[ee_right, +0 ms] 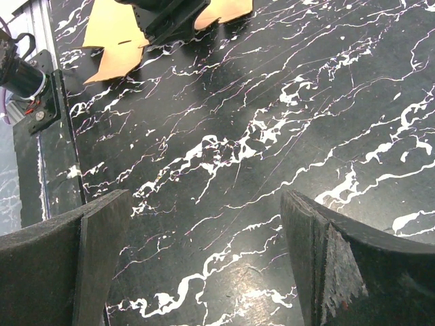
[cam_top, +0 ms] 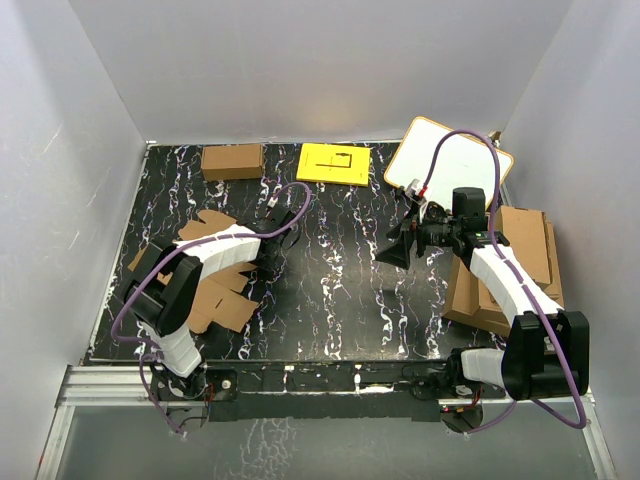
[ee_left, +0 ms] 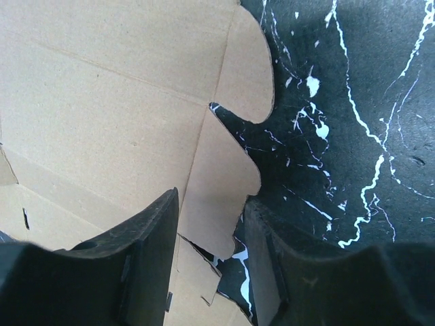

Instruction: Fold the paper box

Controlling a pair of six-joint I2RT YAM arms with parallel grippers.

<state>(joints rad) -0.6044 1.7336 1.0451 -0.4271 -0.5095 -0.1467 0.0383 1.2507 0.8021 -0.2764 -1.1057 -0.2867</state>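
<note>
The paper box lies unfolded and flat at the left of the black marbled table, its flaps spread out. In the left wrist view its brown creased panels fill the left half. My left gripper is low over the box's right edge. Its jaws are partly closed with a rounded flap between them. Gaps of table still show beside that flap. My right gripper hovers wide open over bare table right of centre, with nothing between its fingers. In the right wrist view the box shows far off.
A smaller brown carton and a yellow sheet lie at the back edge. A white board leans at the back right. A pile of larger cardboard sheets sits under the right arm at the right edge.
</note>
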